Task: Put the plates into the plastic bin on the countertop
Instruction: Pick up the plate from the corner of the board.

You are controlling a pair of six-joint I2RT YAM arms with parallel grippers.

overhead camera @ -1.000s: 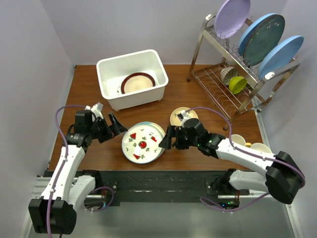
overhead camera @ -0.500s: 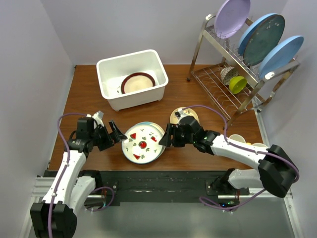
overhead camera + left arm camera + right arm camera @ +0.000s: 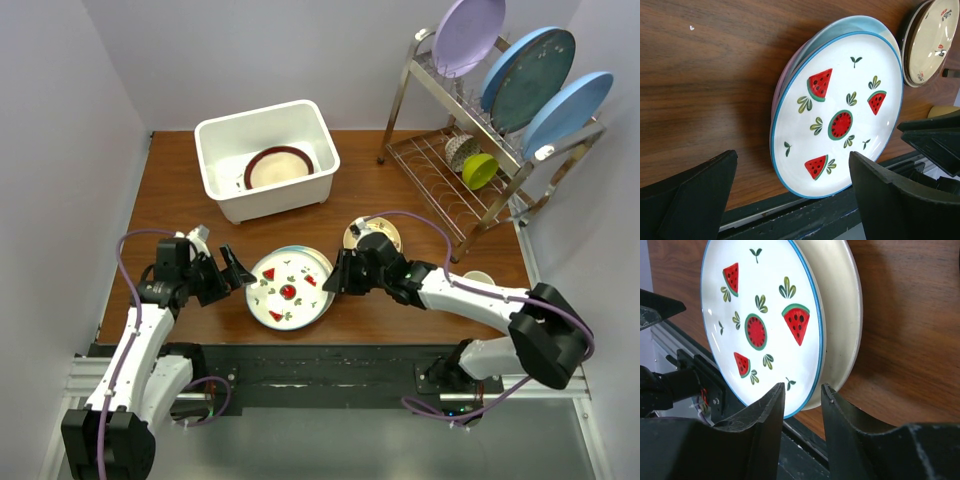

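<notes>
A white plate with watermelon motifs (image 3: 288,290) (image 3: 840,110) (image 3: 760,325) tops a stack of plates on the countertop (image 3: 180,190), near its front edge. My right gripper (image 3: 335,272) (image 3: 803,387) is at the stack's right rim. Its jaws have narrowed onto the rim, one finger over the white plate's face and the other over the face of the plate beneath. My left gripper (image 3: 235,268) (image 3: 792,160) stands wide open just left of the stack, apart from it. A small tan plate (image 3: 355,235) (image 3: 932,40) lies behind my right wrist. The white plastic bin (image 3: 305,190) holds a maroon-rimmed plate (image 3: 277,166).
A chrome dish rack (image 3: 450,170) at the back right holds a lilac plate (image 3: 468,35), two blue plates (image 3: 528,75), and a yellow cup (image 3: 480,170). A pale cup (image 3: 480,280) sits near the right edge. The table's front edge runs just under the stack.
My right jaws have gone from wide open to narrow on the stack's rim, and that arm has slid slightly left. The left gripper dropped nearer the stack's left side, still open.
</notes>
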